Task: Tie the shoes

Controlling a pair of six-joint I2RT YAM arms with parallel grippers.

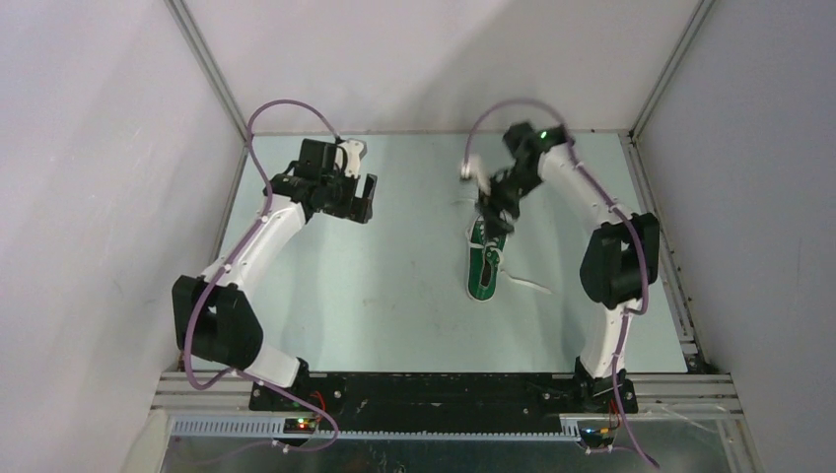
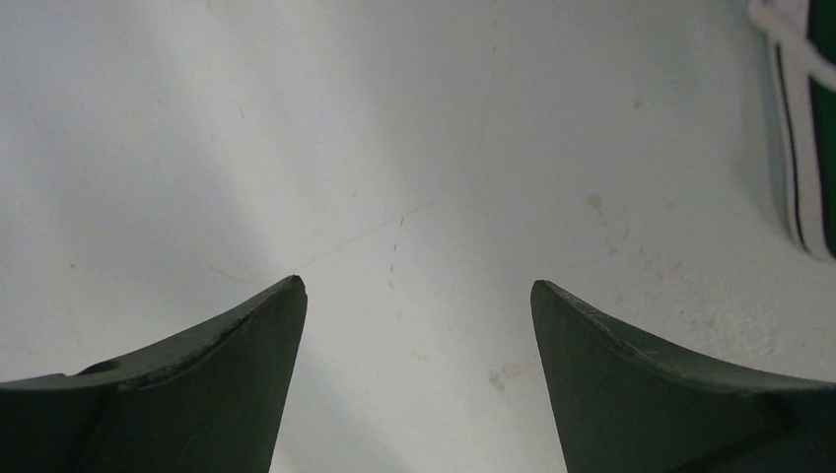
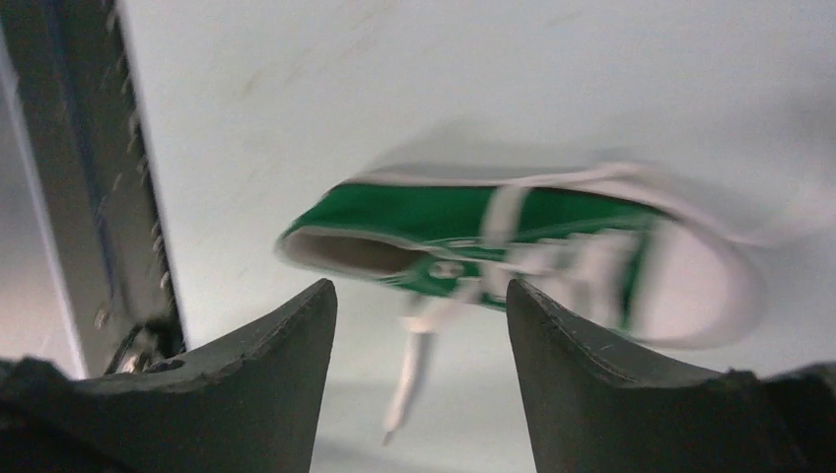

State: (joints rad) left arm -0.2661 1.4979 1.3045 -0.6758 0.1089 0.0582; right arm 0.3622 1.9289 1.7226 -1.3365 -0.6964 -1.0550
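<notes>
The green sneaker (image 1: pixel 483 264) lies on the table right of centre, with its white laces loose. One lace (image 1: pixel 528 284) trails to the right of it. My right gripper (image 1: pixel 492 217) hovers over the shoe's far end, open and empty. In the right wrist view the shoe (image 3: pixel 463 222) is blurred, lying beyond my open right gripper (image 3: pixel 421 293). A loose lace end (image 3: pixel 411 372) shows between the fingers, not held. My left gripper (image 1: pixel 366 200) is open and empty, well left of the shoe. In the left wrist view my left gripper (image 2: pixel 418 288) is over bare table, with the shoe's white sole edge (image 2: pixel 801 128) at the top right.
The pale table (image 1: pixel 394 296) is boxed in by white walls, with an aluminium rail (image 1: pixel 659 232) along its right side. A frame rail (image 3: pixel 79 177) shows at the left of the right wrist view. The arm bases sit on the black bar (image 1: pixel 434 389) at the near edge.
</notes>
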